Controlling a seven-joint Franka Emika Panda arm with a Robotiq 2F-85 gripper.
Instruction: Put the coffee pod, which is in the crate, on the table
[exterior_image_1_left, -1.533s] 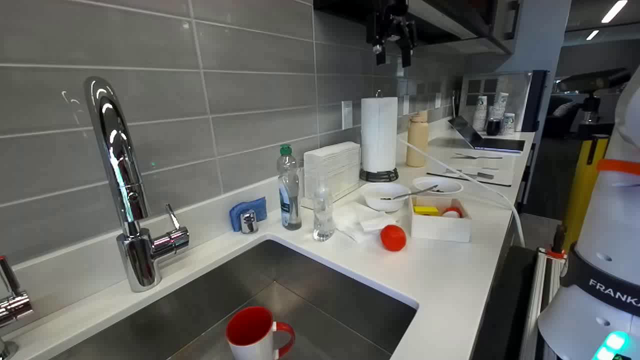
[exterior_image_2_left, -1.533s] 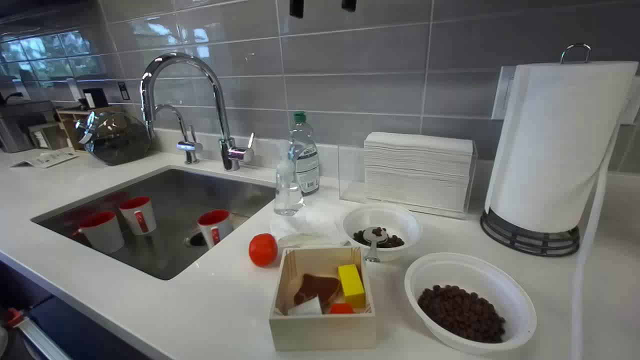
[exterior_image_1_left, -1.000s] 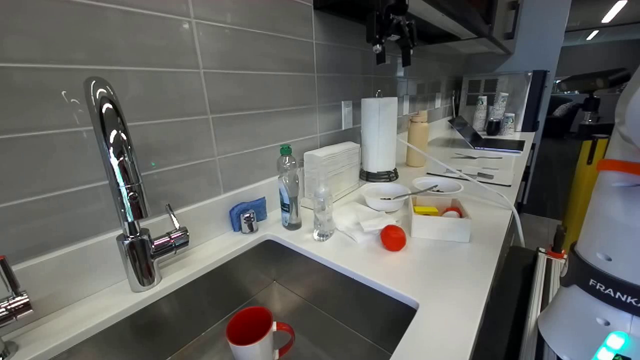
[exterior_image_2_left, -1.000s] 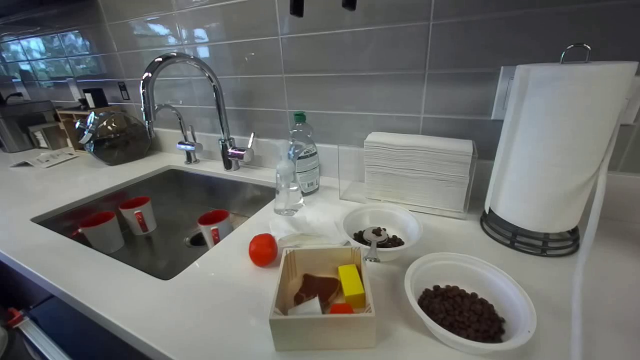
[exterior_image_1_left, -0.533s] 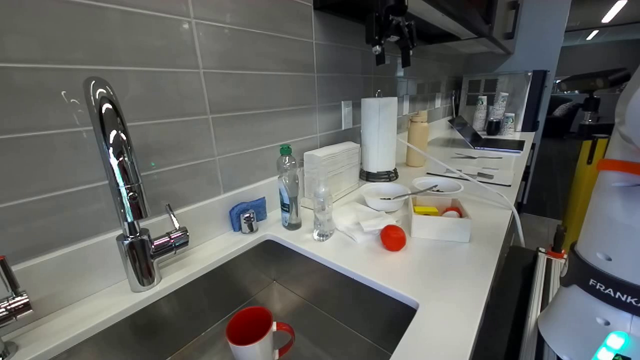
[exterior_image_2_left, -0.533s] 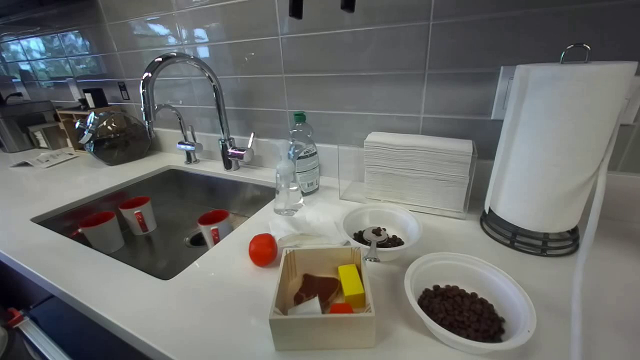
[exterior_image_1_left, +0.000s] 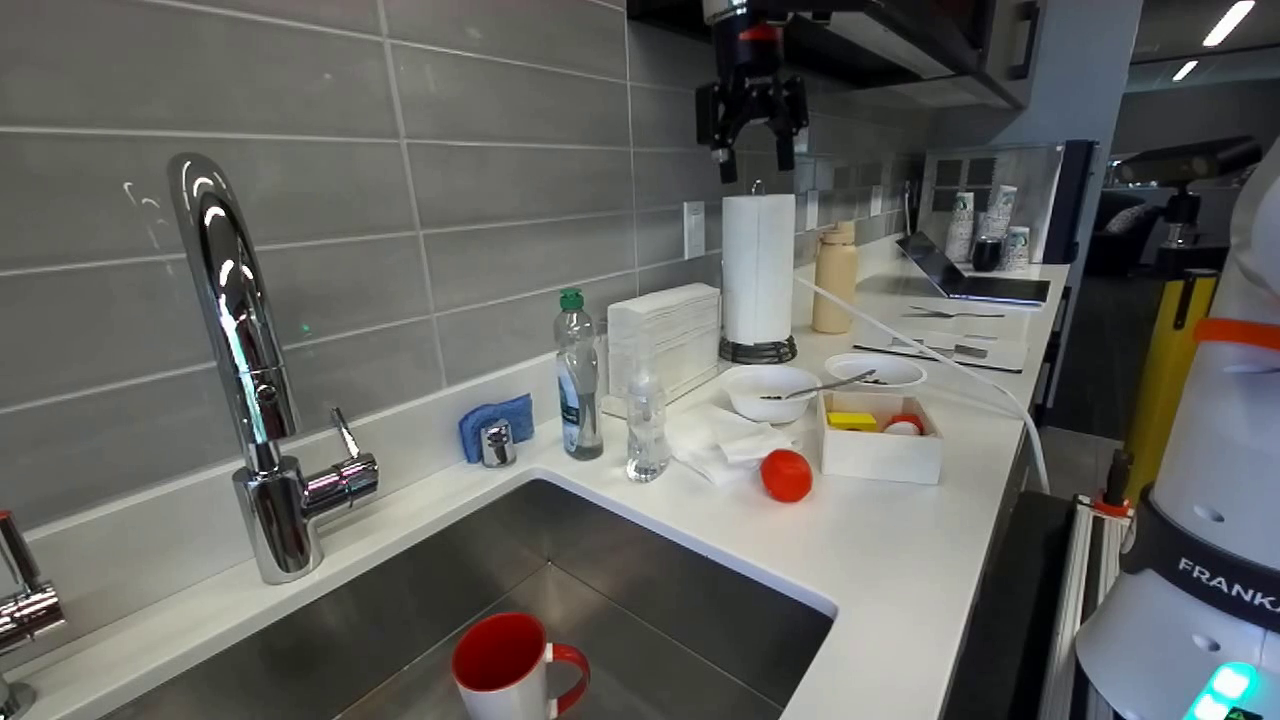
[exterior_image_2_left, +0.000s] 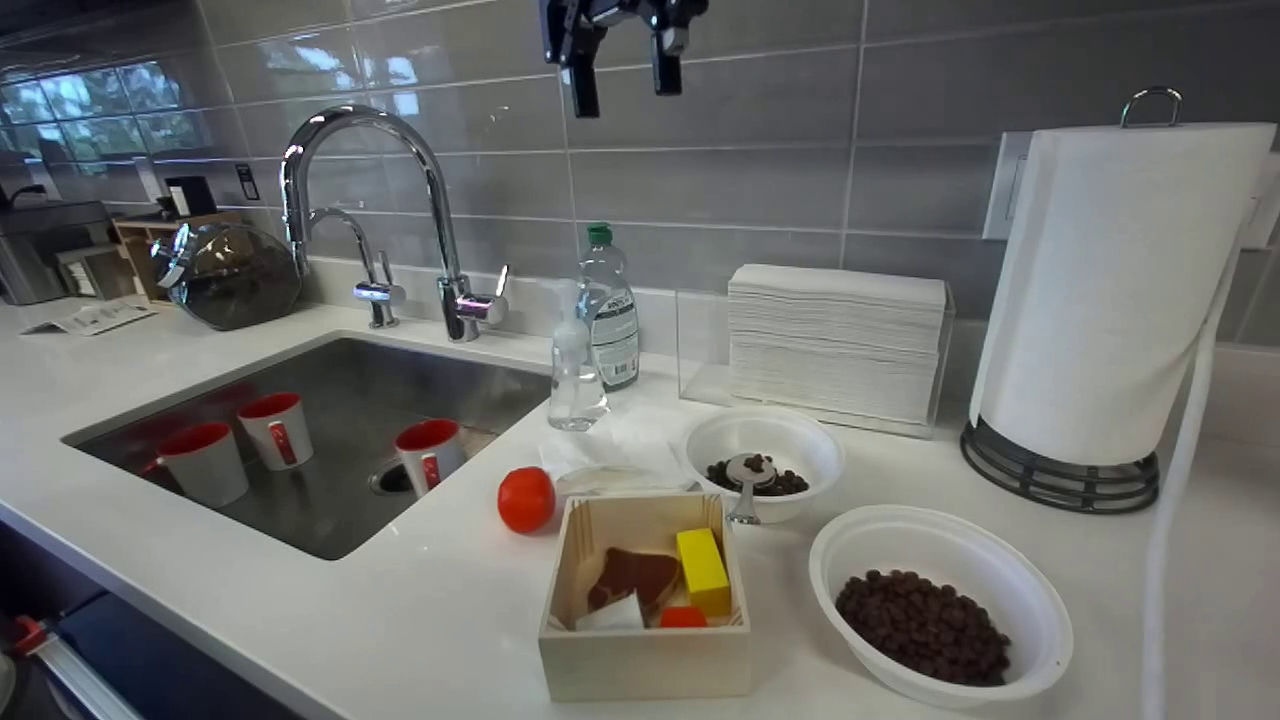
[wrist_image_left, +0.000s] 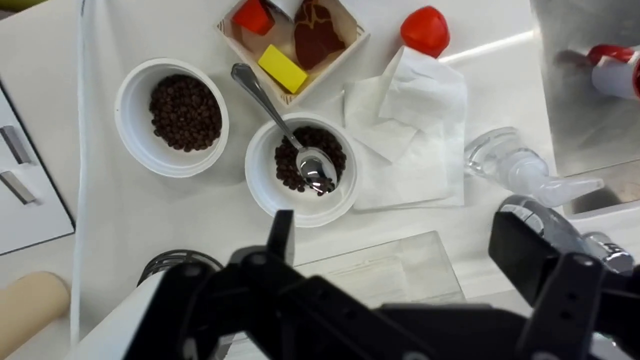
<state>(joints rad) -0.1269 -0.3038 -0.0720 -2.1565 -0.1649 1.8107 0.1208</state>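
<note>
The crate is a small pale box on the white table; it also shows in an exterior view and the wrist view. Inside it are a yellow block, a brown toy steak, a red piece and a white piece. I cannot tell for sure which is the coffee pod; the white piece may be it, partly hidden by the front wall. My gripper is open and empty, high above the table, also in an exterior view and the wrist view.
Two white bowls of brown pellets stand beside the crate, one with a spoon. A red tomato, napkins, bottles, a napkin holder and a paper towel roll stand nearby. The sink holds mugs.
My gripper hung still high up until half a second ago, then moved lower and a little to the left in both exterior views. It stays open. The crate and its contents have not moved.
</note>
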